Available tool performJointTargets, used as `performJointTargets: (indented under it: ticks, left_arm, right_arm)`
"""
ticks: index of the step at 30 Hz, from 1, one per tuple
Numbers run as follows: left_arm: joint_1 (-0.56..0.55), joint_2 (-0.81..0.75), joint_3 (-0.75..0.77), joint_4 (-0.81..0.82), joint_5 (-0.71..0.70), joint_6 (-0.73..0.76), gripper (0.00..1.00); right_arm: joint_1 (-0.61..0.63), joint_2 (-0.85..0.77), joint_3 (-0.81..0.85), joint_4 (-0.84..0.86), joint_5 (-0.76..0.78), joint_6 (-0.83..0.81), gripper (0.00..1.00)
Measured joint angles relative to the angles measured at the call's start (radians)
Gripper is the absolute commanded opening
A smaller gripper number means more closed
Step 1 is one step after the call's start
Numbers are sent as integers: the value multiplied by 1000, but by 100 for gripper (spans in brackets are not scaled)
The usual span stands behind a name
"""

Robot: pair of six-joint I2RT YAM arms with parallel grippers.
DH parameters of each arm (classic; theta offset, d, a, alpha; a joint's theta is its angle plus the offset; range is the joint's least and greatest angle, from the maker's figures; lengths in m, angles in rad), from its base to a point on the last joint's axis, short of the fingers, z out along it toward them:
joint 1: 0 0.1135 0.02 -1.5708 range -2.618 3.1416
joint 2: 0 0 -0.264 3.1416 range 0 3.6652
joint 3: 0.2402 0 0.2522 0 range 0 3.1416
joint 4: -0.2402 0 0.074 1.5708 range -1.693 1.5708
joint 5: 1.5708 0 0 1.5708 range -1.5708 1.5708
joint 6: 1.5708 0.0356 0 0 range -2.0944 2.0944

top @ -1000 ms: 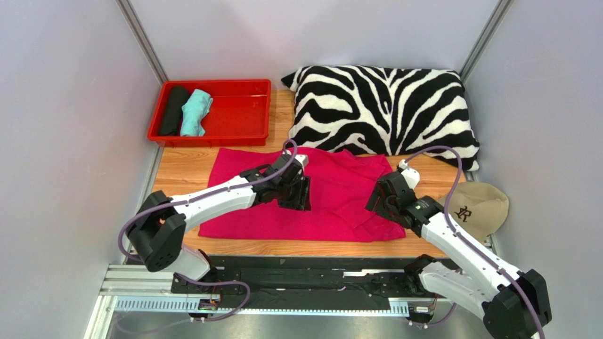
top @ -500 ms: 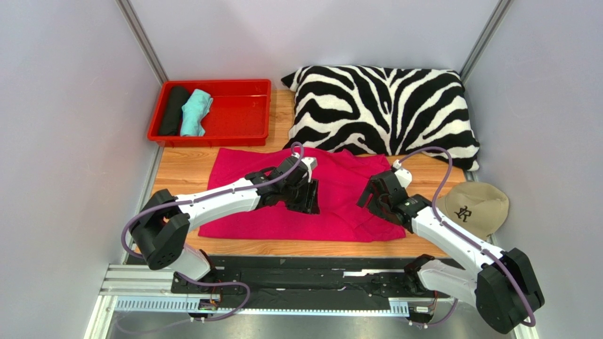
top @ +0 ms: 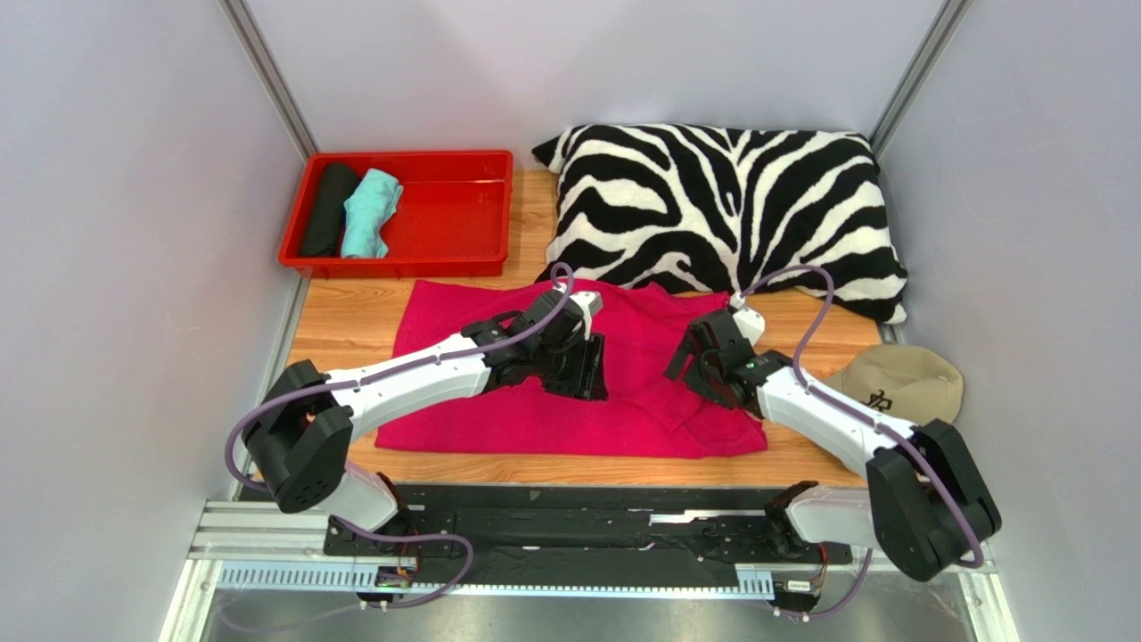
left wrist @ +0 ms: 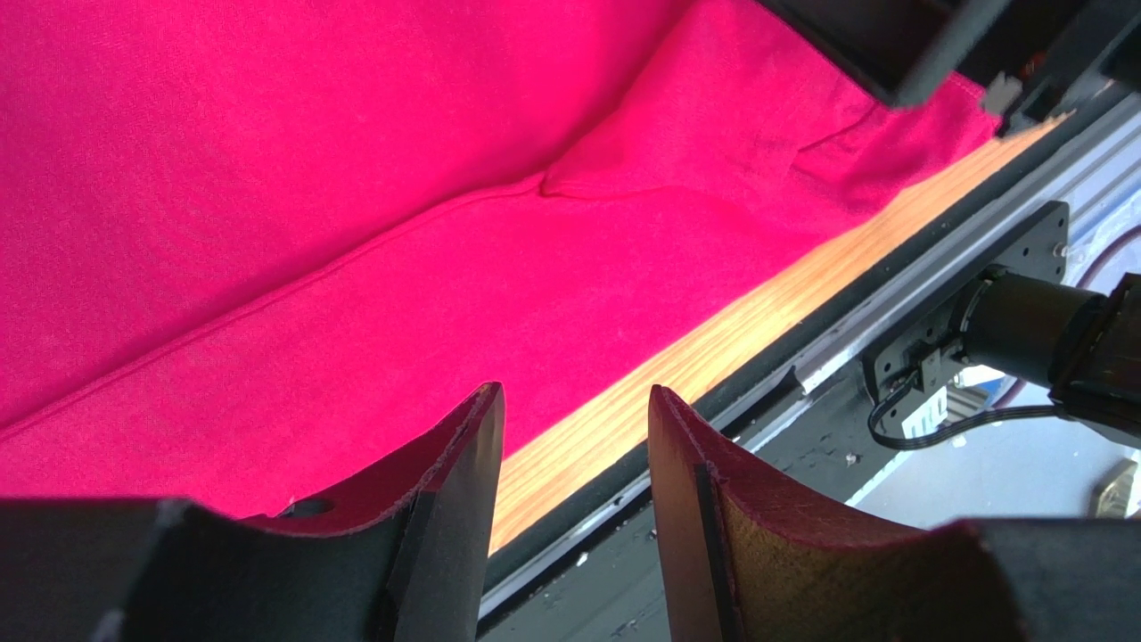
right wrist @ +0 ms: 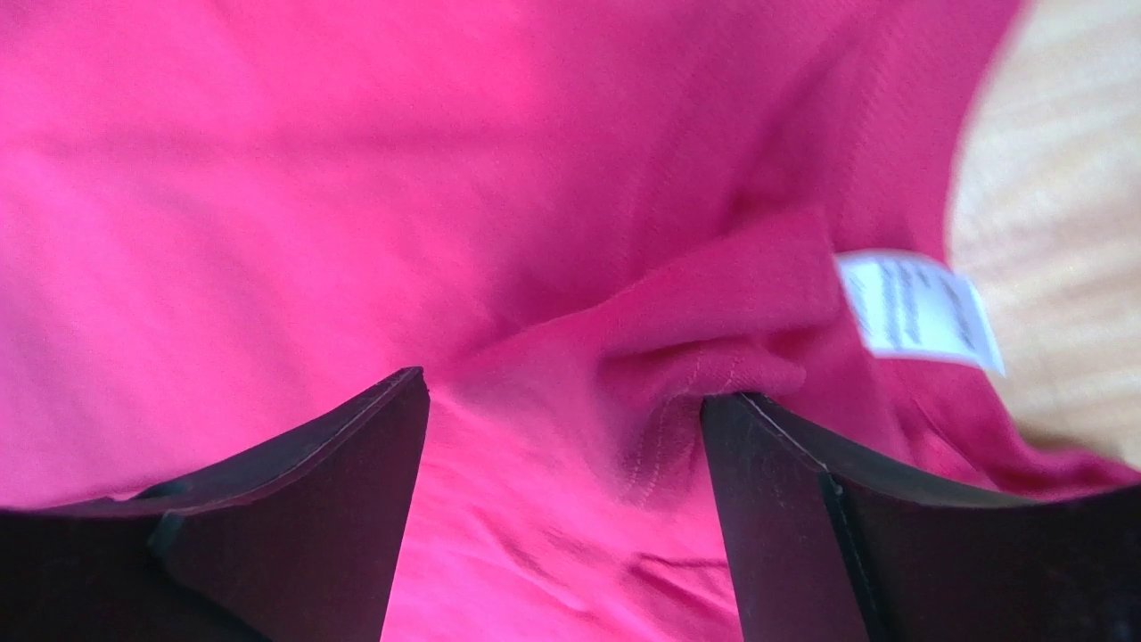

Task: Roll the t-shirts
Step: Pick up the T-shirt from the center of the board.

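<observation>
Shirt (top: 455, 408) flat, unrolled. Left gripper (left wrist: 569, 415) jaws apart, empty; right gripper (right wrist: 563, 401) jaws spread astride 3 o'clock fold (right wrist: 697, 341). Next: pinch fold.

The wooden table (top: 346, 324) carries a pink t-shirt (top: 449, 401) spread flat at centre frame, a red tray (top: 462, 214) at upper left, a zebra pillow (top: 723, 201) at upper right and a beige cap (top: 924, 377) at the right edge.

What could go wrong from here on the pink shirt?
1. The right gripper is open over a bunched fold by the white label; closing may catch only that lump and start a crooked roll.
2. The left gripper is open over flat pink t-shirt, gripping nothing; uneven grabs could skew it.
</observation>
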Motion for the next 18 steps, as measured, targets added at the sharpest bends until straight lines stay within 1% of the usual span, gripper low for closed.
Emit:
performJointTargets:
  ticks: [9,18]
  left_arm:
    - [0,-26,2,-13,-1,3,52]
    - [-1,-30,22,-21,8,10,52]
  right_arm:
    - [-3,209,250,-3,-23,-38,77]
    - [-13,389,418,-34,-57,-86,76]
